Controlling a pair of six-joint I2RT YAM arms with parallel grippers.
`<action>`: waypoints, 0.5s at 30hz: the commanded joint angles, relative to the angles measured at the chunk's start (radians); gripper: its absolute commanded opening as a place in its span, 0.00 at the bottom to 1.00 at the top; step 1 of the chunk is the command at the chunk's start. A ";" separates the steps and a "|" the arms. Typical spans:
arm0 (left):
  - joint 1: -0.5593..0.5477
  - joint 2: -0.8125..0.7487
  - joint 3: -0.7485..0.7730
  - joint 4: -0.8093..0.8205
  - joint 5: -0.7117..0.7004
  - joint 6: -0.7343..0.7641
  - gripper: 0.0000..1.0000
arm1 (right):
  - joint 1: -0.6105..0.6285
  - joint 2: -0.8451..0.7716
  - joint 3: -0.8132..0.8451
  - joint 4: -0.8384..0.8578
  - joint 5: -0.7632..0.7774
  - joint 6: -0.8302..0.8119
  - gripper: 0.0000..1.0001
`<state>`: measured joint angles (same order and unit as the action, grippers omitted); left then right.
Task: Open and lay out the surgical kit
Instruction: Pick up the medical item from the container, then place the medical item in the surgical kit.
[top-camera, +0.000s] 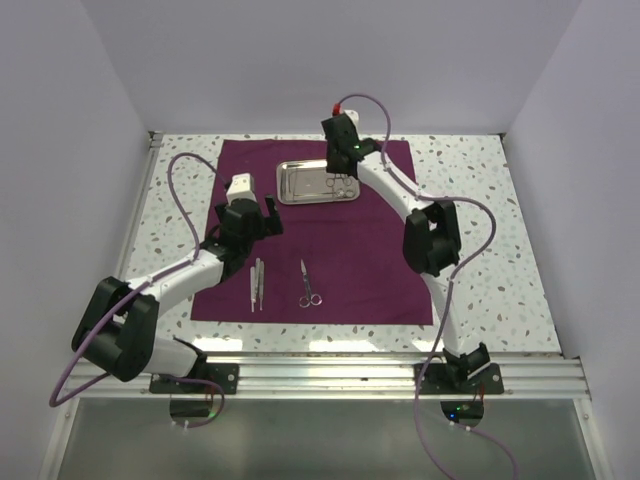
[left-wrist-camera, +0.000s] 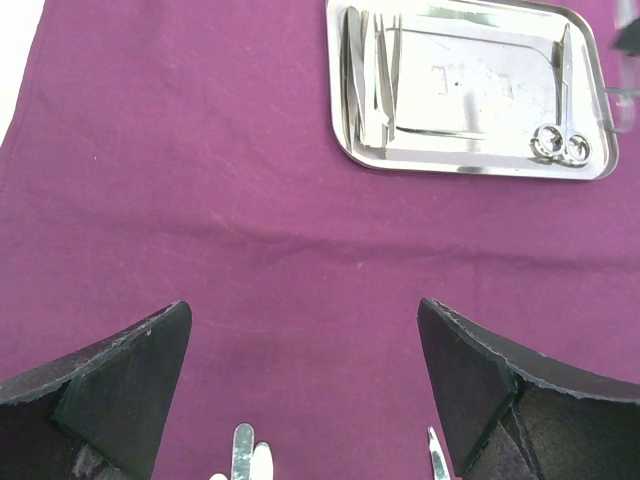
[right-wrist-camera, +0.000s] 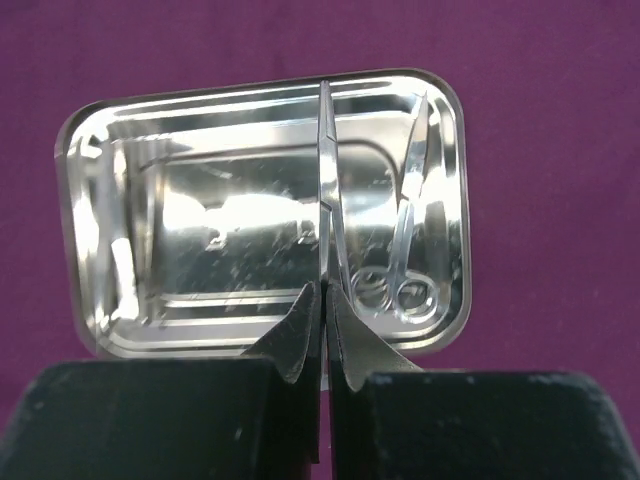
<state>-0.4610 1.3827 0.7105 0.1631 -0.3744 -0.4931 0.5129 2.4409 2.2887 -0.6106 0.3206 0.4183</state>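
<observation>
cloth (top-camera: 370, 270): spread flat on bench (top-camera: 490, 300)
tray (right-wrist-camera: 230, 265): far side of cloth, scissors (right-wrist-camera: 398, 285) inside
left tool (left-wrist-camera: 303, 315): fingers apart, empty, above cloth
right tool (right-wrist-camera: 324, 318): clamped on slim instrument (right-wrist-camera: 326, 180) over tray
laid out near edge: tweezers (top-camera: 257, 283), second scissors (top-camera: 309, 287)

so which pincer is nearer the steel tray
Right. The right pincer sits over the steel tray, shut on a thin instrument. The left pincer hangs open over the purple cloth, on the near side of the tray.
</observation>
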 joint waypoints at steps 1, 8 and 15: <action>-0.001 -0.004 0.050 0.023 -0.032 0.024 1.00 | 0.047 -0.175 -0.118 0.048 0.000 0.010 0.00; 0.001 -0.004 0.090 -0.033 -0.078 0.018 1.00 | 0.217 -0.507 -0.703 0.271 0.023 0.158 0.00; 0.018 -0.028 0.110 -0.103 -0.113 -0.009 1.00 | 0.384 -0.638 -1.033 0.380 0.032 0.296 0.00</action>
<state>-0.4576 1.3827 0.7780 0.0982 -0.4419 -0.4870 0.8654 1.8683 1.3224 -0.3195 0.3233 0.6186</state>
